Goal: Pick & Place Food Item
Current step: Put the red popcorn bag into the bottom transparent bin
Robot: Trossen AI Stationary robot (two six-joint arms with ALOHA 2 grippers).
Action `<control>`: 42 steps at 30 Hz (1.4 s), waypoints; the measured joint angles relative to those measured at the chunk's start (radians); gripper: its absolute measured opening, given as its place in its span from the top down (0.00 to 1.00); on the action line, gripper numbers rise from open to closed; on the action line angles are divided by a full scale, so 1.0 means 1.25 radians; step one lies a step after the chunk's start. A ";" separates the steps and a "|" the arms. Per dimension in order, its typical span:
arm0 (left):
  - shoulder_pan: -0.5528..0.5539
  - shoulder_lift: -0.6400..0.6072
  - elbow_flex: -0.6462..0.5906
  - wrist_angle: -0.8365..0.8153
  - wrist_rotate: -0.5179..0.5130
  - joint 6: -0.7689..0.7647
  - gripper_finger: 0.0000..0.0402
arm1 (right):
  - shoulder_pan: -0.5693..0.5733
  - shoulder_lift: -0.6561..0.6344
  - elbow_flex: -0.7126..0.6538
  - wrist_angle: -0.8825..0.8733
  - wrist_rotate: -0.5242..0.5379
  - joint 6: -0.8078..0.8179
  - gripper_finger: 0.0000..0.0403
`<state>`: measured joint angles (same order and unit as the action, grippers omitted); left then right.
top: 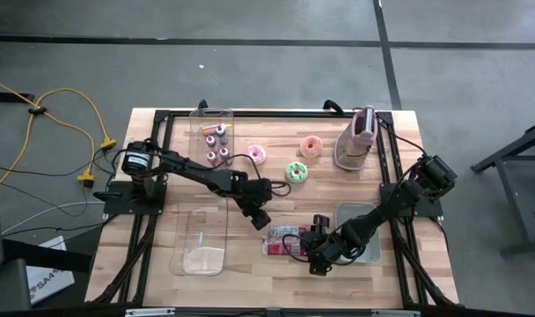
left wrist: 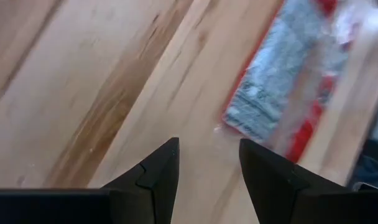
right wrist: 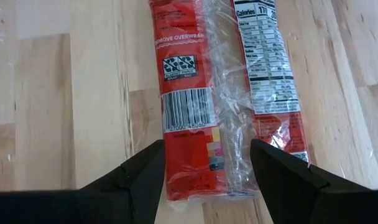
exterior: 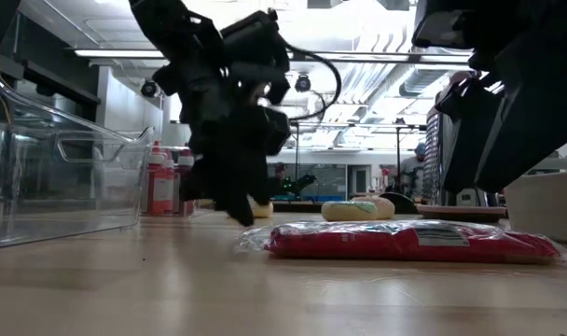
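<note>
Right end effector [right wrist: 201,168] hovering, fingers apart, straddling end of red packet [right wrist: 207,93] lying flat on tabletop [right wrist: 58,93]. Lowering squarely before closing advisable; wrapper likely slippery. Left end effector [left wrist: 207,165] moving separately, packet just ahead.

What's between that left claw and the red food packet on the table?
Only bare wood: in the left wrist view, the left gripper hangs open over the table, with nothing lying before the red packet.

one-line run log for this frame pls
left gripper: open, empty, beside red food packet | right gripper: open, straddling packet end, not closed | packet: flat on table
</note>
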<state>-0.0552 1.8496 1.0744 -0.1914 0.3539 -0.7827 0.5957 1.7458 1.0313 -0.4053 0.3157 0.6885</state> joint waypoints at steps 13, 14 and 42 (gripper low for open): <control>-0.020 0.030 0.001 0.042 0.028 -0.022 0.60 | 0.001 0.000 0.000 -0.021 -0.021 0.008 0.44; -0.020 0.030 0.001 0.045 0.031 -0.022 0.60 | 0.001 0.000 0.000 -0.025 -0.030 0.014 0.44; -0.021 0.036 -0.001 0.070 0.035 -0.021 0.60 | -0.006 0.045 0.000 -0.043 -0.024 -0.003 0.69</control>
<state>-0.0818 1.8950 1.0737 -0.1036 0.3973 -0.8089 0.5876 1.8019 1.0309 -0.4586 0.2863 0.6846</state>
